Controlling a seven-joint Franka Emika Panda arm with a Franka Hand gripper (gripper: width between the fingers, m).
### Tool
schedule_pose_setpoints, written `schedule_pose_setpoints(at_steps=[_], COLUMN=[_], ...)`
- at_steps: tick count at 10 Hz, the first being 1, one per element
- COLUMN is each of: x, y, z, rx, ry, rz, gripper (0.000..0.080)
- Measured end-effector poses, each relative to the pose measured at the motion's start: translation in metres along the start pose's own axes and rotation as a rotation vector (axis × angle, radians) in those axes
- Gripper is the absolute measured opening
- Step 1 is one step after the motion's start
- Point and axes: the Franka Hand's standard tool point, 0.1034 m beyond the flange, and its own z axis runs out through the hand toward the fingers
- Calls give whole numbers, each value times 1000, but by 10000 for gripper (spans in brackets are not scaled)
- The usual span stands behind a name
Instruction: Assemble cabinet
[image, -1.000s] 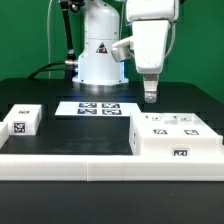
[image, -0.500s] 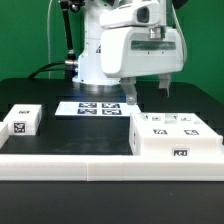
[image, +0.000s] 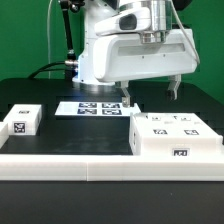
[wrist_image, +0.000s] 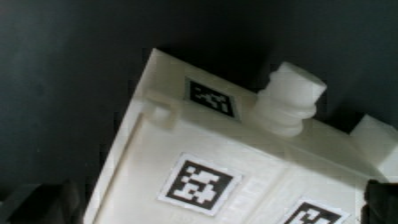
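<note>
The black bench (image: 30, 90) carries everything. At its back edge stands the white Franka arm (image: 100, 55), bent forward over the middle. A long white rail (image: 70, 166) runs along the front edge.

The cabinet (image: 175, 140), a big white box with black-and-white square tags on its top and front, sits right behind the rail, toward the front corner on the exterior view's right. In the wrist view its tagged top fills most of the lower half of the picture, blurred, with a short white stub at its edge that I cannot identify.

The marker board (image: 92, 107) lies flat in the middle of the bench, just before the arm's base. A small white tagged block (image: 22, 119) rests near the front corner on the exterior view's left, well apart from the cabinet.

The tool (image: 152, 100) hangs over the rear of the cabinet, clear of it, its 2 fingers (image: 177, 92) spread wide and holding nothing.
</note>
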Motion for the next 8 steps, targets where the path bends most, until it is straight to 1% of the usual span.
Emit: schedule_pose_setpoints(at_steps=[1,2,4,6,8], x=[1,-3,-10,-18,-17], y=[-11,-18,-24,-19,-20], z=[0,3,7,10,10], rx=[-7,-16,-30,-28,-24], ry=[16,30,57,75,76], rz=[82,133,279,390,427], gripper=[797,797,797,797,797])
